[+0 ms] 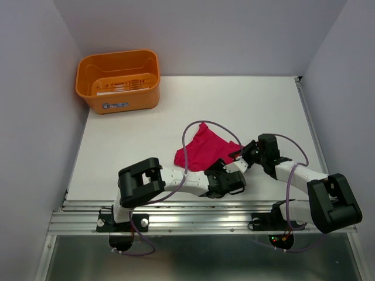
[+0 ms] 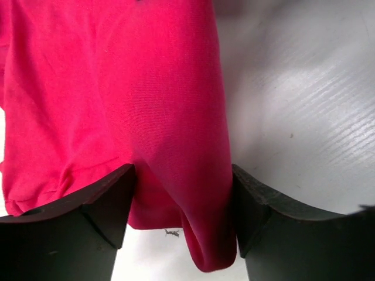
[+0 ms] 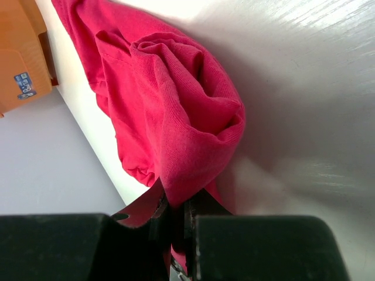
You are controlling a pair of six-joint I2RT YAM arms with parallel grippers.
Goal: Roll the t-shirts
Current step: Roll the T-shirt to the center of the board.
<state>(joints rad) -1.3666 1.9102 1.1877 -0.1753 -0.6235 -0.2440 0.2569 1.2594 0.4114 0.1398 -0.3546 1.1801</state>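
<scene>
The crimson-pink t-shirt (image 1: pixel 202 149) lies bunched on the white table, near the front centre. My right gripper (image 1: pixel 241 157) is at the shirt's near right corner. In the right wrist view it (image 3: pixel 186 202) is shut on a pinched fold of the shirt (image 3: pixel 176 117), which bulges in front of the jaws. My left gripper (image 1: pixel 227 178) sits at the shirt's near edge, close beside the right one. In the left wrist view it (image 2: pixel 183 171) is open, its fingers (image 2: pixel 88 222) standing either side of a hanging fold of the shirt (image 2: pixel 117 88).
An orange basket (image 1: pixel 85 64) stands at the table's far left corner; it also shows in the right wrist view (image 3: pixel 17 52). Purple cables loop over the shirt and both arms. White walls enclose the table on the left, right and back.
</scene>
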